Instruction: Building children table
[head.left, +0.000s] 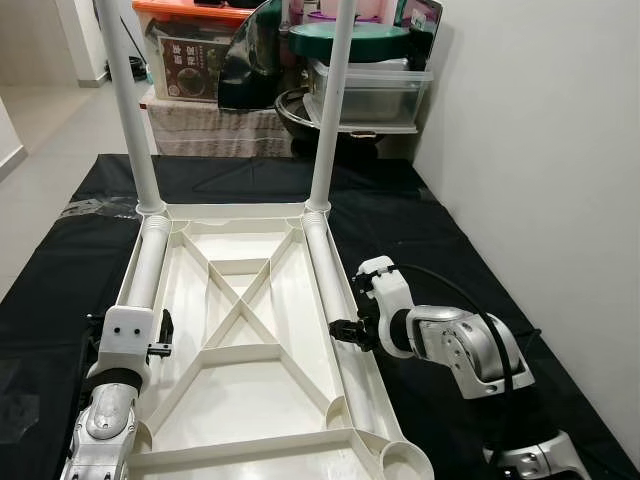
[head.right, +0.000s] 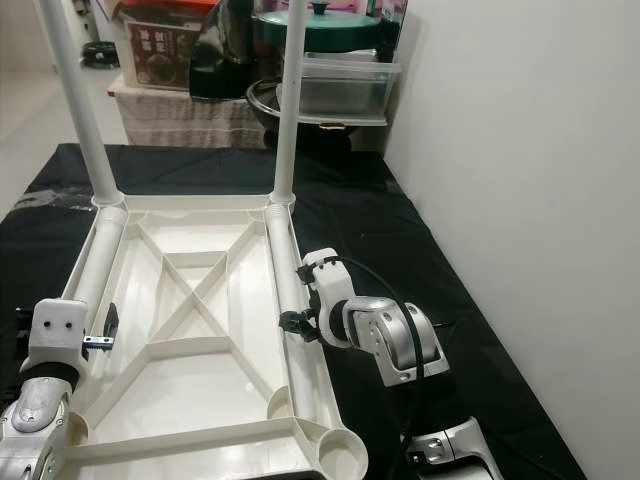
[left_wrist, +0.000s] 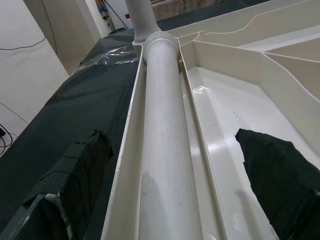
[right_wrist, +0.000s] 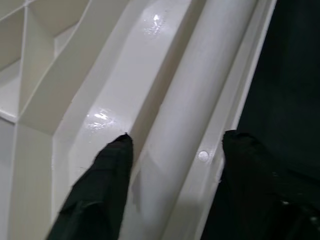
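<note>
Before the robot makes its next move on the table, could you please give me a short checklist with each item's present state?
1. Left end effector open and straddling the left stored leg: ok.
2. Right end effector open and astride the right stored leg: ok.
3. Either stored leg actually gripped: not ok, fingers stand apart from both.
4. Two upright legs seated in the far corner sockets: ok.
5. Near right corner socket free to take a leg: ok.
6. Tabletop lying upside down on the black cloth: ok.

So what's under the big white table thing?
A black sheet lies under the upside-down white tabletop, sticking out on every side. What's beneath the sheet is covered, so I can't see it.
</note>
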